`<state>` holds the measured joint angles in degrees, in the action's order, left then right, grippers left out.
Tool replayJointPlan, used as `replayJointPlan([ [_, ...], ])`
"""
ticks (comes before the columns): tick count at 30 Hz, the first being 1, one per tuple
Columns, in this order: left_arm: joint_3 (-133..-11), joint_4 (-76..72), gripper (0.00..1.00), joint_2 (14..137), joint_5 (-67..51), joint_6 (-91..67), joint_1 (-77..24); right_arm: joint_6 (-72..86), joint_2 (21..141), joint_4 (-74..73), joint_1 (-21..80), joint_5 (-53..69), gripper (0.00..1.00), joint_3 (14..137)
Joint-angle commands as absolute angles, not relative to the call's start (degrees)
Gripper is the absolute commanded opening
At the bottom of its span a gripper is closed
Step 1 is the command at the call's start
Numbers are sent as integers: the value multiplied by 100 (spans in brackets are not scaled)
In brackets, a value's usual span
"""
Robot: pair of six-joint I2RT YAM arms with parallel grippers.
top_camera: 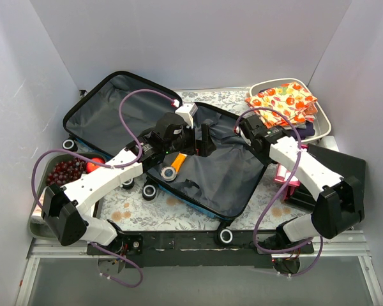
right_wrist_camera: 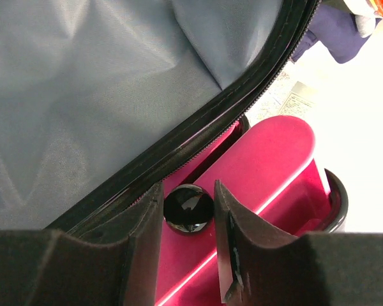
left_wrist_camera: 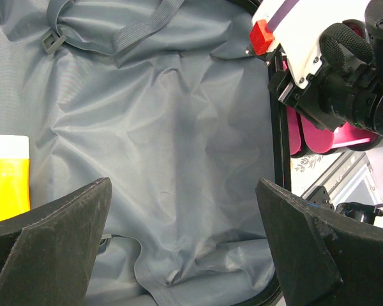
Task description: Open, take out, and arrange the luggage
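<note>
Had the luggage (top_camera: 226, 178) splayed on the surface (top_camera: 172, 211) for unpacking; hovered left pincer (left_wrist_camera: 183, 191) wide open above its lining (left_wrist_camera: 179, 115), ready to reach; straddled black knob (right_wrist_camera: 188, 209) of pink container (right_wrist_camera: 274, 159) with right pincer (right_wrist_camera: 188, 188), clamp unconfirmed.

Bright even light, soft shadows, blurred foreground

A: Setting?
B: Robot lab, enclosed test cell. Plain pale panels (top_camera: 198, 38) wall the worktop (top_camera: 172, 213) on three sides. The left arm (top_camera: 102, 175) and right arm (top_camera: 306, 166) are bolted to a black rail (top_camera: 179, 241) and trail purple cables (top_camera: 124, 105).
A: Anything domestic?
B: The worktop's floral cover, luggage, folded cloth and grapes.
</note>
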<state>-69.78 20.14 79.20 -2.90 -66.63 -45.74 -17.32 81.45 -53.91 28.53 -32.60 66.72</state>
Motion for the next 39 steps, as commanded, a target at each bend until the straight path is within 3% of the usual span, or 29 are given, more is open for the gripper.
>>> replayJointPlan([
  [1,-6952,2022,98,7787,-281,-6574,-4597,-1732,8077,-5792,2856,-3524,34,6574],
  [12,-6926,2004,98,7849,-351,-6574,-4597,-2153,7261,-5827,2734,-3948,29,6276],
  [21,-6943,2013,98,7910,-404,-6574,-4597,-2548,6680,-5344,2137,-4421,32,5739],
  [27,-6943,2030,98,7928,-431,-6574,-4597,-2672,6557,-5142,2030,-4772,49,5537],
  [31,-6943,2039,98,7919,-439,-6574,-4597,-2733,6460,-5115,2030,-4370,69,5712],
  [36,-6961,2048,98,7954,-448,-6566,-4597,-3040,6109,-5159,2126,-2650,69,6012],
  [39,-6979,2057,98,7989,-431,-6565,-4597,-3225,6169,-5246,2302,-2391,70,5880],
])
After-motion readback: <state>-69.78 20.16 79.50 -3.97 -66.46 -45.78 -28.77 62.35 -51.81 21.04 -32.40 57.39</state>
